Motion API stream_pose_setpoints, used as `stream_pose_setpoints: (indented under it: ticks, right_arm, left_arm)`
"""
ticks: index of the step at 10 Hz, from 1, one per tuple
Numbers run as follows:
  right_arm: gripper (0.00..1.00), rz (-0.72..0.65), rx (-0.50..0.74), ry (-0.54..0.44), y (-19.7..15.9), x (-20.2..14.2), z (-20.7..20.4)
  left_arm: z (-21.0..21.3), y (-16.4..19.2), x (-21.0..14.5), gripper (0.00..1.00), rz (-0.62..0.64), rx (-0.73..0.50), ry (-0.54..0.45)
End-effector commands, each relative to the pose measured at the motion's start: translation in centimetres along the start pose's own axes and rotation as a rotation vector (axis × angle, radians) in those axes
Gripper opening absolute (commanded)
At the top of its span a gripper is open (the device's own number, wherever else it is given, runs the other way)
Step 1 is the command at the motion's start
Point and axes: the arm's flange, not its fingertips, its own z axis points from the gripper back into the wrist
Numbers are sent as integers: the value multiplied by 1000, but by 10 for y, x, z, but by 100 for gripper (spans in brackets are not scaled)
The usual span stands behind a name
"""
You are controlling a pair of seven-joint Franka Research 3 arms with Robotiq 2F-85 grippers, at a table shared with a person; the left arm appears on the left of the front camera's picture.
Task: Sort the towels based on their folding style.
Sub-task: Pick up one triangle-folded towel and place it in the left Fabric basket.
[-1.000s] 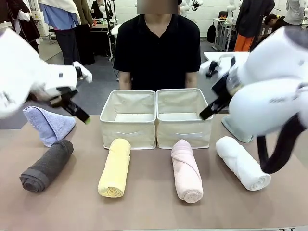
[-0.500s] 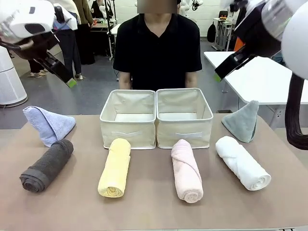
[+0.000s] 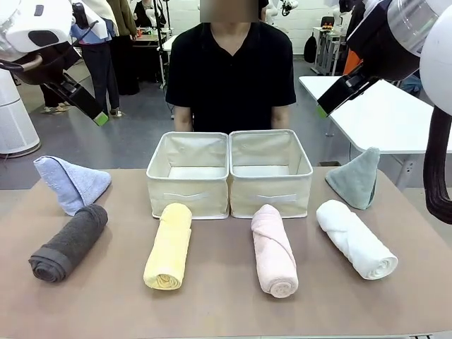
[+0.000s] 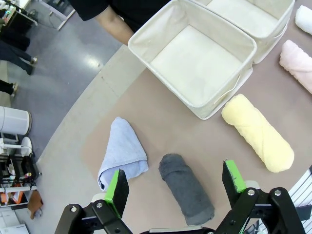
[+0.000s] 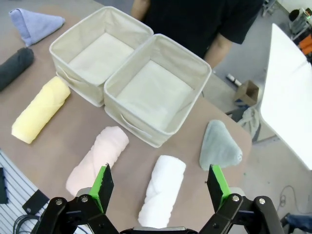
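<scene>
left gripper and right gripper hang high above the table, jaws apart, gripping nothing. 4 rolls lie before 2 beige fabric bins: dark grey roll, yellow roll, pink roll, white roll. the light blue cone stands far left and the grey-green cone far right, both outside the bins.
</scene>
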Motion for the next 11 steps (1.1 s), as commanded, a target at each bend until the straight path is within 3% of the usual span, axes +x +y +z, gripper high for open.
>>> stream_pose_setpoints:
  ticks: [1,2,3,4,6,7,9,11]
  right_arm:
    - [100,3,23,-9,-1,1,-3]
    - [100,0,0,0,0,0,0]
    - [100,-88,194,-115,-46,-12,10]
    - [100,-202,222,-190,-84,-27,12]
    - [100,-359,216,-212,-131,-57,4]
    - [100,-377,261,-229,-143,-69,-1]
    - [100,-368,429,-250,-170,-97,-12]
    - [100,-415,524,-323,-190,-122,-14]
  left_arm:
    - [1,1,4,100,-2,-3,5]
    - [0,0,0,100,0,0,0]
    - [11,40,-10,100,62,-157,-15]
    - [19,76,-19,100,116,-201,-40]
    - [32,126,-48,100,194,-208,-84]
    - [29,151,-61,100,266,-240,-102]
    - [31,187,-98,100,336,-468,-156]
    - [39,206,-131,100,371,-549,-251]
